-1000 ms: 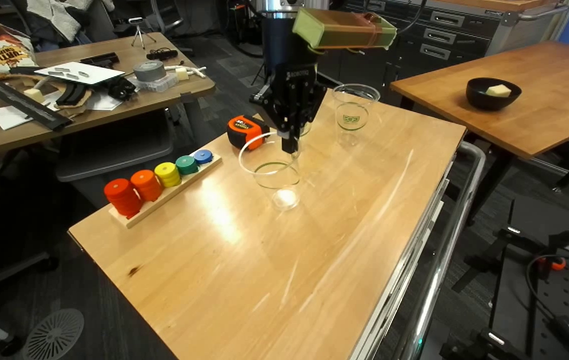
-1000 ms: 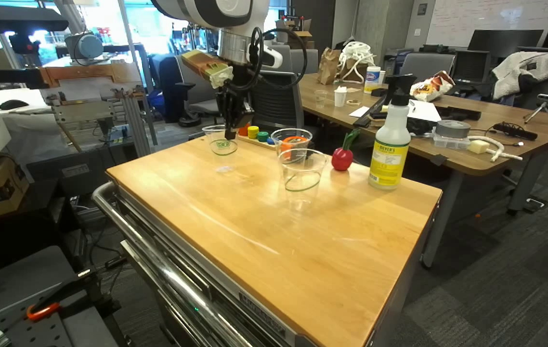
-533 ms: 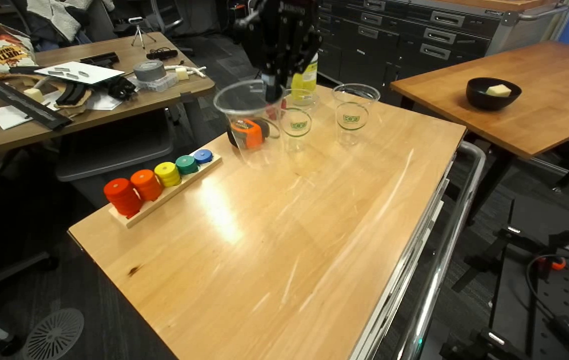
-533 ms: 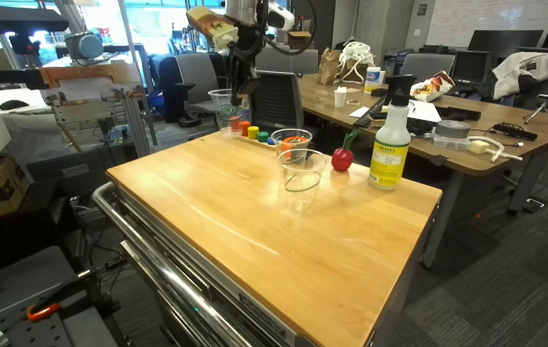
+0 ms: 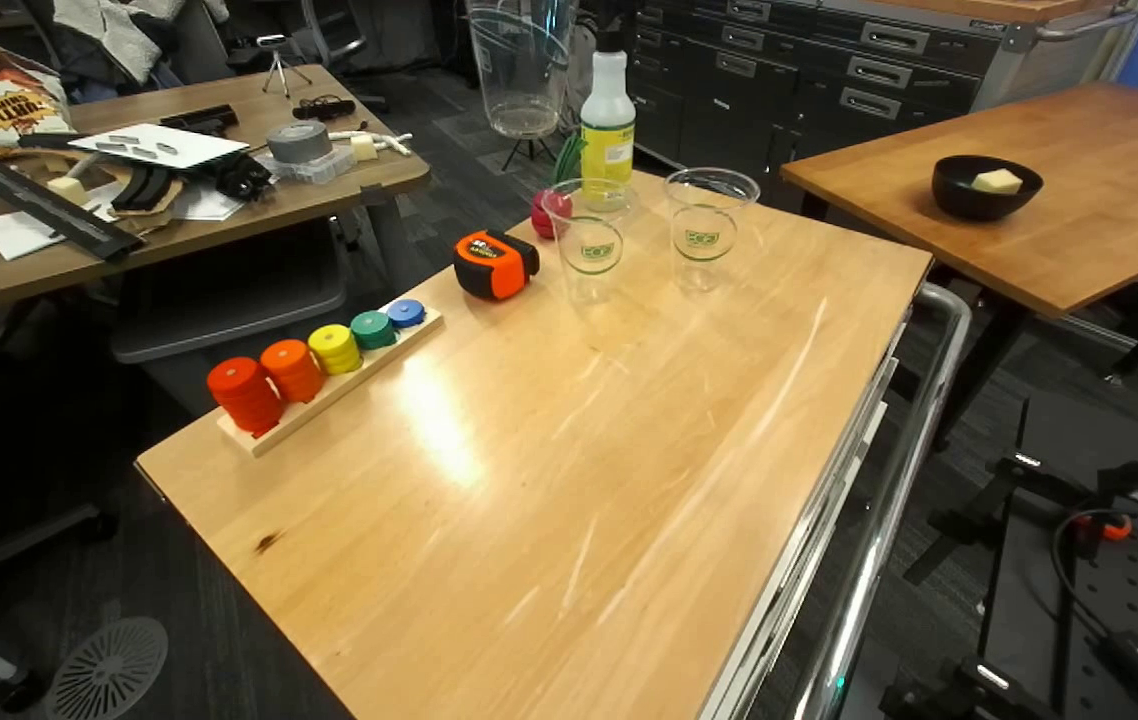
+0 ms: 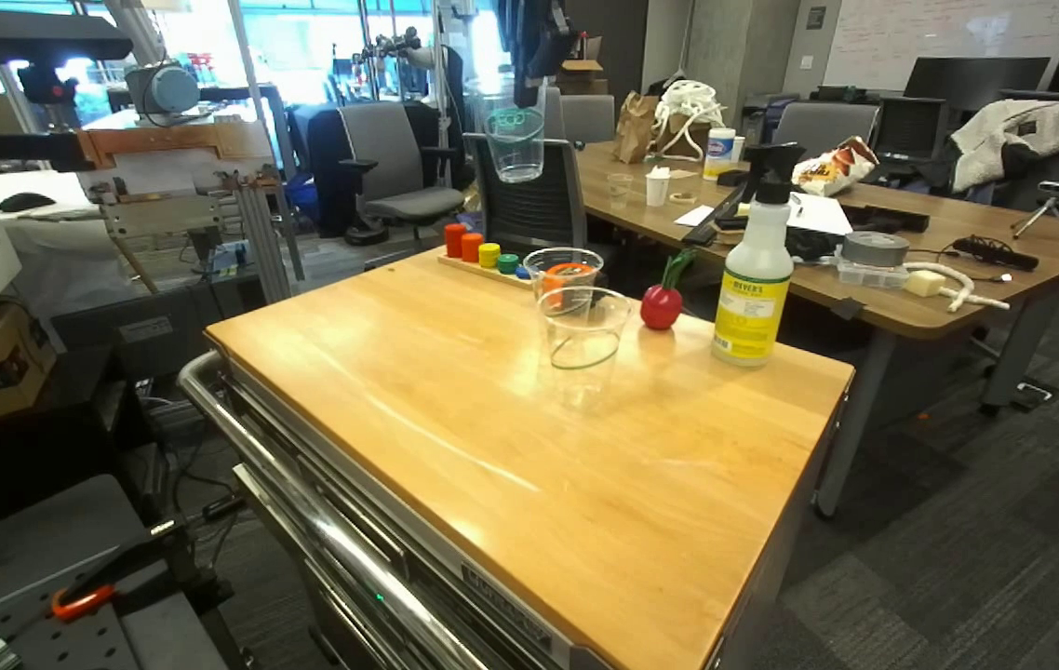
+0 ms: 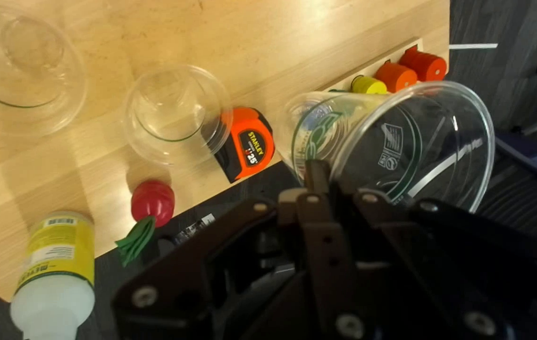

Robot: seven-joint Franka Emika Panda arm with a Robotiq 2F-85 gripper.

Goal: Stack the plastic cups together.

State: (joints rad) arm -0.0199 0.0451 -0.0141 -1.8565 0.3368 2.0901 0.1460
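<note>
The gripper (image 7: pixel 329 182) is clamped on the wall of the held cup (image 7: pixel 381 137) near its rim, and the cup hangs from it, base down, well above the desk (image 7: pixel 259 42). The pinch is dark in the wrist view, so I can only judge that the wall runs between the gripper's two tips.

The cup should be very light and springy, in thin plastic that likely dents under a hard squeeze and may swivel in so narrow a hold. Taking it by the rim looks right: the lip is probably the stiffest part, and the base is left free to enter another cup. It is clear and colourless, tapering from a wide rim to a narrower base, with a green ring and green print on the wall.

Below the gripper, past the tape measure (image 7: pixel 249 141), stands the nearer cup (image 7: pixel 174 113), upright and of the same make. Farther out from the gripper, apart from that one, stands the farther cup (image 7: pixel 23 71), also upright. Nothing looks nested yet; either mouth could probably receive the one in hand.
</note>
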